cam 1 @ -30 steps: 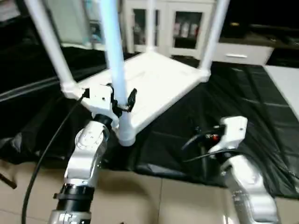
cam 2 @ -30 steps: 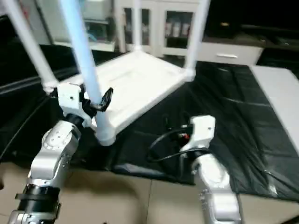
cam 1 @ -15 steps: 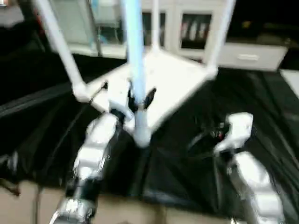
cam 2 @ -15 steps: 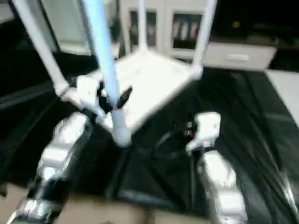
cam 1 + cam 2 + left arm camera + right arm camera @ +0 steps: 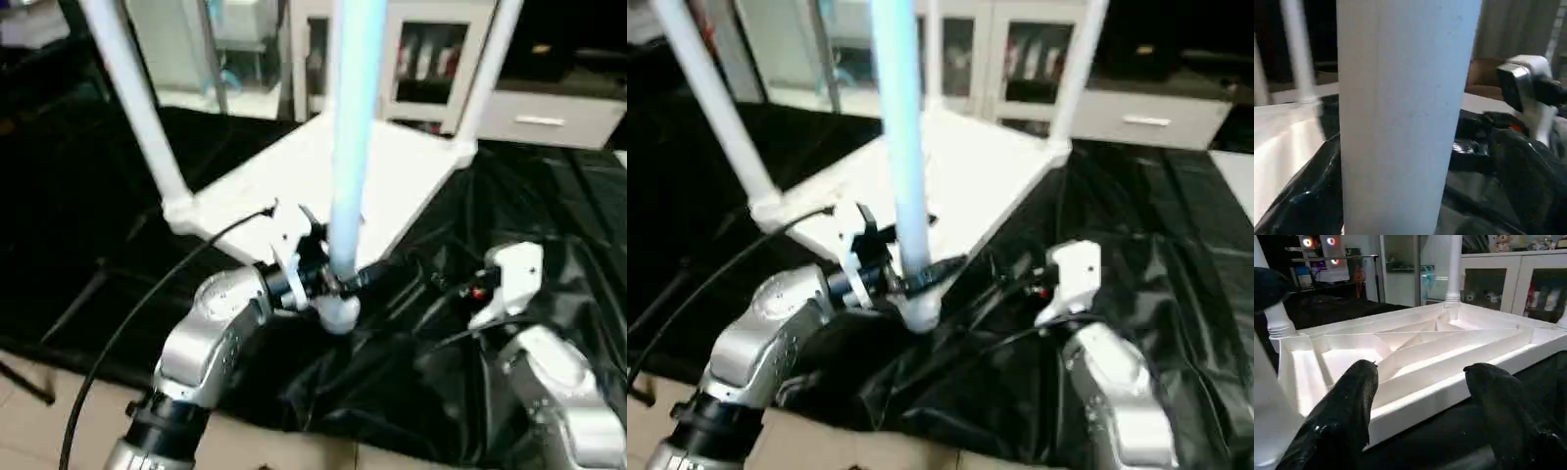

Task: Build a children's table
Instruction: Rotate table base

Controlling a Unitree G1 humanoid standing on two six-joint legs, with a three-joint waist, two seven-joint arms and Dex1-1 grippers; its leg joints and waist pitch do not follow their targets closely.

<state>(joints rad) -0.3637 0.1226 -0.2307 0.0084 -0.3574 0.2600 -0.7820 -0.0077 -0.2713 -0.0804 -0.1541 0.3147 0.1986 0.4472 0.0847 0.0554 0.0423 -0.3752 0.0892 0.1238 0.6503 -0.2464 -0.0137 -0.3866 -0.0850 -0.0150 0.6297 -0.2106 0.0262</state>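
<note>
Right wrist cam: my right gripper (image 5: 1422, 396) stood with its two black fingers (image 5: 1344, 416) spread apart, nothing between them. Just ahead of the fingertips lay the white tabletop (image 5: 1415, 350), upside down, ribbed underside up, its near edge crossing the gap between the fingers. A leg (image 5: 1453, 267) stood upright in the far corner socket; another leg (image 5: 1273, 318) stood in the corner beyond one finger. Glass-door cabinets (image 5: 1508, 281) lined the background.

The leg (image 5: 353, 147) between the left gripper's (image 5: 328, 279) black fingers is showing pale blue-white; the ribbed tabletop (image 5: 1415, 352) ahead of the right gripper (image 5: 1422, 396) is gleaming white.
</note>
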